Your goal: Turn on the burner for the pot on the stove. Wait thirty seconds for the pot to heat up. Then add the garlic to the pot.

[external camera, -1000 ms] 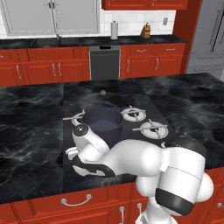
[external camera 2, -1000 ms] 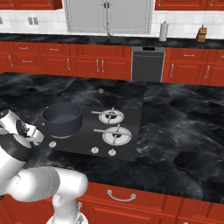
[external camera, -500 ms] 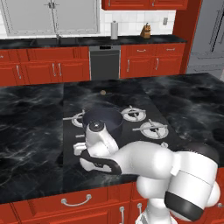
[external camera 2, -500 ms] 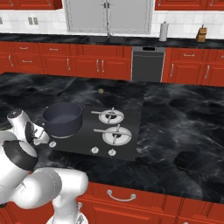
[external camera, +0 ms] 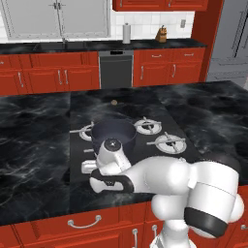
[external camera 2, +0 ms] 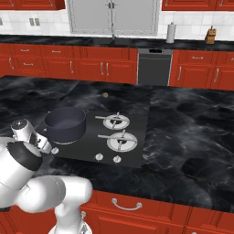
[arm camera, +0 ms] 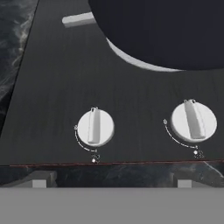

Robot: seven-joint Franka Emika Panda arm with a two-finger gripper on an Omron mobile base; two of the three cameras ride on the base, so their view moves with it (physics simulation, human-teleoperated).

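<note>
The dark grey-blue pot (external camera: pixel 113 133) stands on the front left burner (arm camera: pixel 135 60) of the black stove (external camera: pixel 145 154); in the hand view it takes up the top. The tan garlic (external camera: pixel 114 102) lies on the counter behind the stove, also seen as the garlic (external camera 2: pixel 105 95) in the right base view. My gripper (arm camera: pixel 111 179) hangs open just above the stove's front left edge, in front of the pot, pointing down at two silver knobs (arm camera: pixel 95 127) (arm camera: pixel 194 121). Nothing sits between its fingertips (arm camera: pixel 40 178). My hand (external camera: pixel 110 154) covers that corner.
Two free burners (external camera 2: pixel 114 121) (external camera 2: pixel 122 139) lie to the pot's right, with two more knobs (external camera 2: pixel 98 156) (external camera 2: pixel 117 159) along the front edge. Black marble counter (external camera: pixel 34 145) surrounds the stove. Red cabinets and a dishwasher (external camera: pixel 116 69) stand across the aisle.
My hand has moved to the right along the stove's front edge and dropped lower over the knobs in front of the pot. Pot and garlic have stayed put.
</note>
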